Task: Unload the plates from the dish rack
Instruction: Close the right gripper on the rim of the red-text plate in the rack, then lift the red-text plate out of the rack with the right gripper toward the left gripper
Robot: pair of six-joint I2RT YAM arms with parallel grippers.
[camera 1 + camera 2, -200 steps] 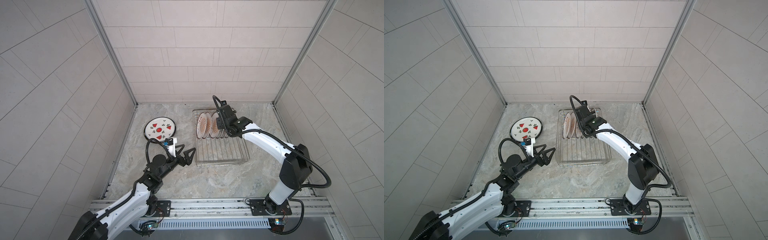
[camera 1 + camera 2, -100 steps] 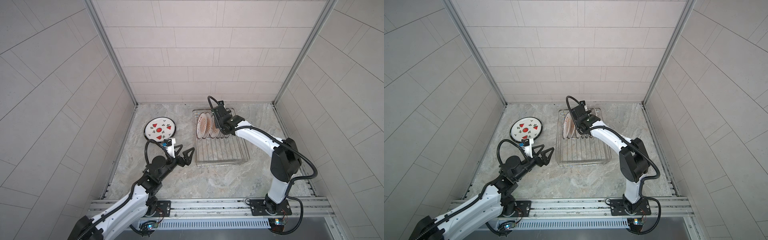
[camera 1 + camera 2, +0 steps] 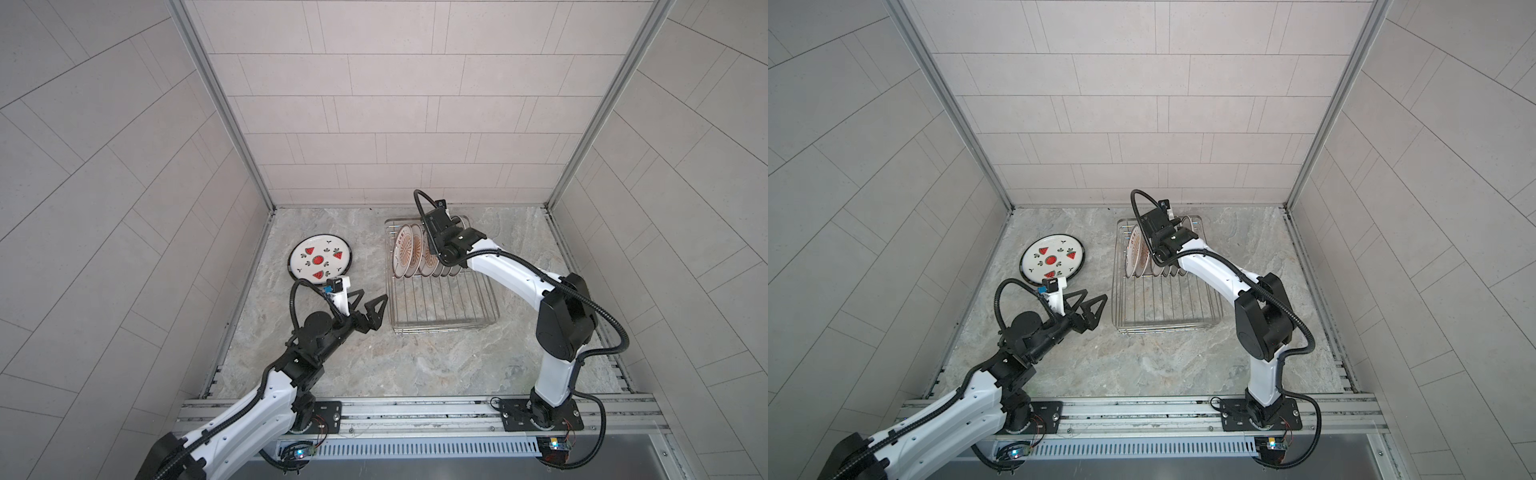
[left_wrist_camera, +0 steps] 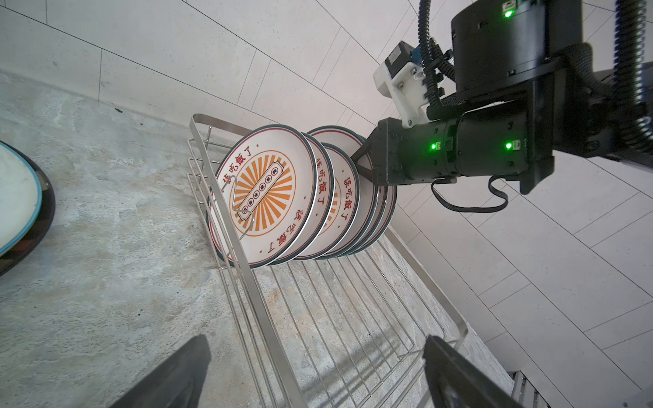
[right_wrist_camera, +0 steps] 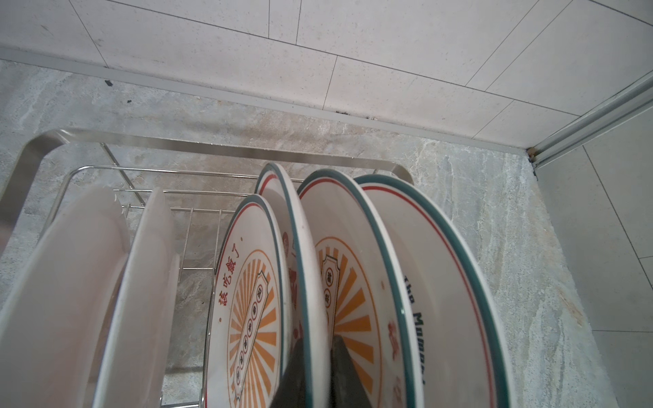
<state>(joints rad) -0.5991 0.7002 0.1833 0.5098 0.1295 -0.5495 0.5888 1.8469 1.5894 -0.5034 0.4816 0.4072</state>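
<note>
The silver wire dish rack (image 3: 446, 328) (image 3: 1167, 328) holds several upright plates (image 3: 409, 251) (image 3: 1138, 253) with orange sunbursts and red characters at its far end. My right gripper (image 3: 434, 249) (image 3: 1158, 249) reaches down into the row and is shut on the rim of one plate (image 5: 311, 265), one finger (image 5: 293, 374) on each side. One watermelon plate (image 3: 320, 259) (image 3: 1052, 259) lies flat on the counter, left of the rack. My left gripper (image 3: 372, 297) (image 3: 1094, 295) (image 4: 315, 341) hovers open beside the rack's near left side, holding nothing.
The tiled back wall stands close behind the rack's far rim (image 5: 176, 143). The near half of the rack (image 4: 254, 300) holds only bare wires. Marble counter (image 3: 374, 365) spreads in front of the rack, between the two arm bases.
My right gripper has shifted slightly left along the row of plates and its fingers have closed onto one plate's rim. The left arm has barely moved.
</note>
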